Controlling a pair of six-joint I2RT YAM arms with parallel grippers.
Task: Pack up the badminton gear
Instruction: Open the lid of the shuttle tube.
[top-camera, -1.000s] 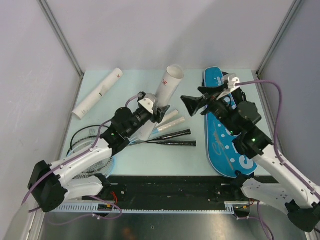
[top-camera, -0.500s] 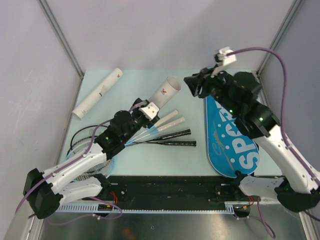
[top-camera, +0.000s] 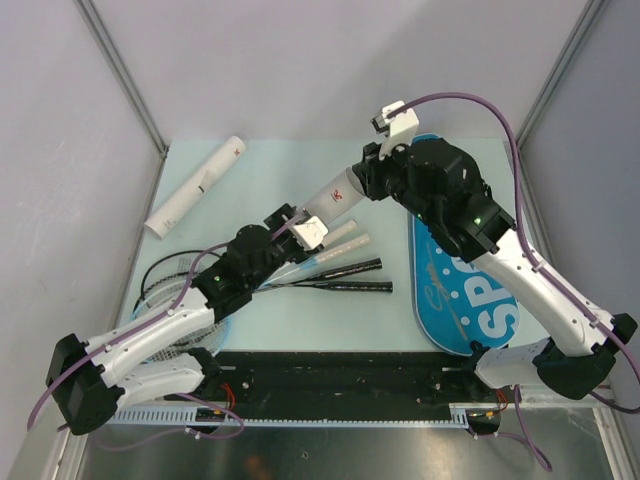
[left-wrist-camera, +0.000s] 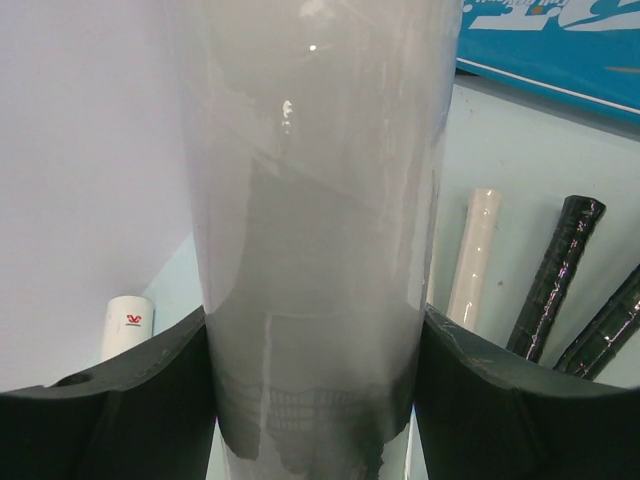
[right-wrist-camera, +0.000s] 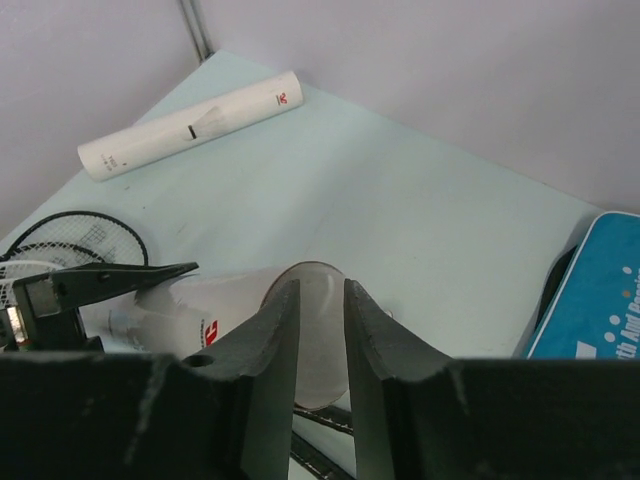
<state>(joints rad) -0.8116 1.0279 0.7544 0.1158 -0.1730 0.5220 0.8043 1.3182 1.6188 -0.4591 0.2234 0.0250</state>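
My left gripper is shut on a long white tube and holds it off the table, slanting up to the right. My right gripper sits at the tube's open mouth. Its jaws stand a narrow gap apart with the tube's rim seen between them. The tube's body runs off to the left under those fingers. Four rackets lie below the tube, with black handles and white handles. The blue bag lettered SPORT lies at the right.
A second white tube lies at the table's far left, near the left wall. The racket heads reach under my left arm towards the near left. Walls close the table on three sides.
My right arm swung left from above the bag to the tube's mouth, and its jaws narrowed from wide open. My left arm tipped the tube lower and towards the right.
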